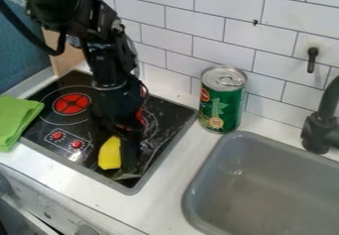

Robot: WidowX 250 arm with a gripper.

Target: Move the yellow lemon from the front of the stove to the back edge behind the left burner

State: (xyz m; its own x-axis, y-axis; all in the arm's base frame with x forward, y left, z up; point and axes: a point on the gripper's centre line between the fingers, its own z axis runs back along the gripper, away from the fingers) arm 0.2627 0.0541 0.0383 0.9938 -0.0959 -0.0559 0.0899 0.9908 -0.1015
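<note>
Over the near right part of the stove (169,111), my gripper (123,164) hangs down, right beside a yellow piece (109,153). The piece has a smooth, plain face with angular edges and stands out to the left of my dark jaws. I cannot tell how far apart the jaws stand, nor whether they have hold of the piece or it only rests next to them. The stove is flat, black and glossy, streaked with pale reflections and framed by a grey rim. A red round burner (71,103) lies at its left; another red patch shows partly behind me. Nearer, a small outlined panel carries two red knobs (57,135).

To the right, at the far side of the white table (173,164), a can (223,100) stands upright: a metal cylinder in green wrap, its silvery ridged lid in place, so what it contains is hidden. Nearer and further right, the sink (265,184) is a deep grey basin with rounded corners and a dull sheen; a black curved tap (321,125) rises at its far right. A soft green cloth (17,120) lies in folds at the left, lapping the stove's edge. Glossy white tiles (218,33) line the wall behind.
</note>
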